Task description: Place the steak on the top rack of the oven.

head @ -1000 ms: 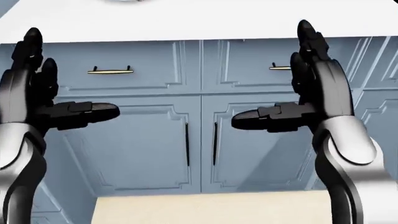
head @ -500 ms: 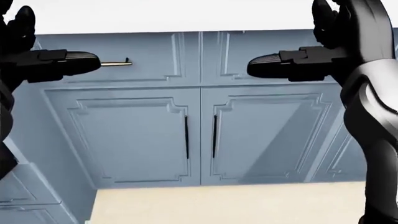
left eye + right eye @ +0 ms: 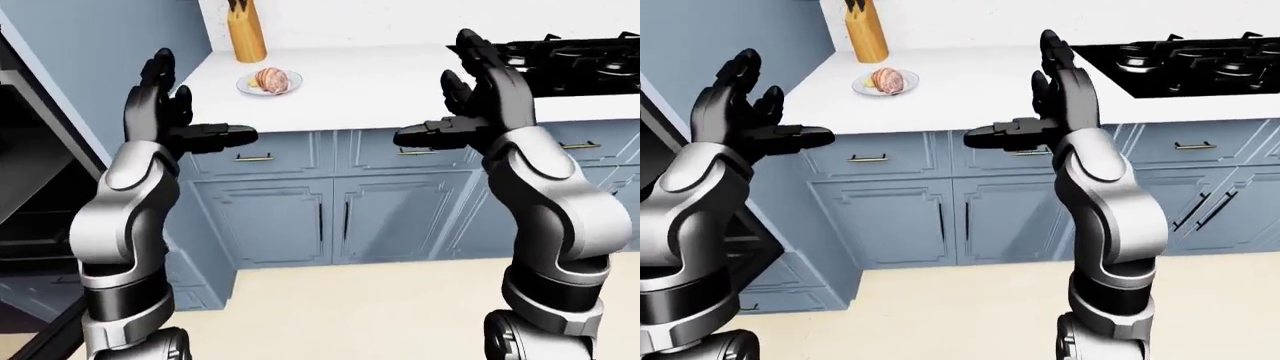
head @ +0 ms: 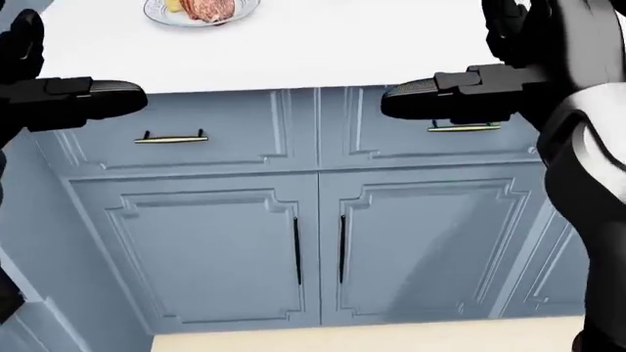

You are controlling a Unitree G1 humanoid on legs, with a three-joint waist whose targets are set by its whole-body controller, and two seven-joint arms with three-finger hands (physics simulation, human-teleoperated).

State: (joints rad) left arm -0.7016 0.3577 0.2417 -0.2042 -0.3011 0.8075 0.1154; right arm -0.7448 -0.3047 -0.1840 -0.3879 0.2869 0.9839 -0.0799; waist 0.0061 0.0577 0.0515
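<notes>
Two hands are raised and neither carries anything. At the far left of the left-eye view the oven (image 3: 30,187) stands open and dark; its racks cannot be made out. Your left hand (image 3: 165,112) is spread, fingers up, thumb pointing inward, grasping nothing. To its right, the steak (image 3: 272,79) lies on a small plate (image 3: 246,87) on the white counter (image 3: 380,90), just beside a knife block (image 3: 245,30) and well apart from both hands. Your right hand (image 3: 480,97) is likewise splayed and empty, standing before the black cooktop (image 3: 580,64). Judgement: the step in hand is the approach. Close in on the counter, lower one hand over the steak and close the fingers round the meat, not the plate rim, before turning toward the oven.
</notes>
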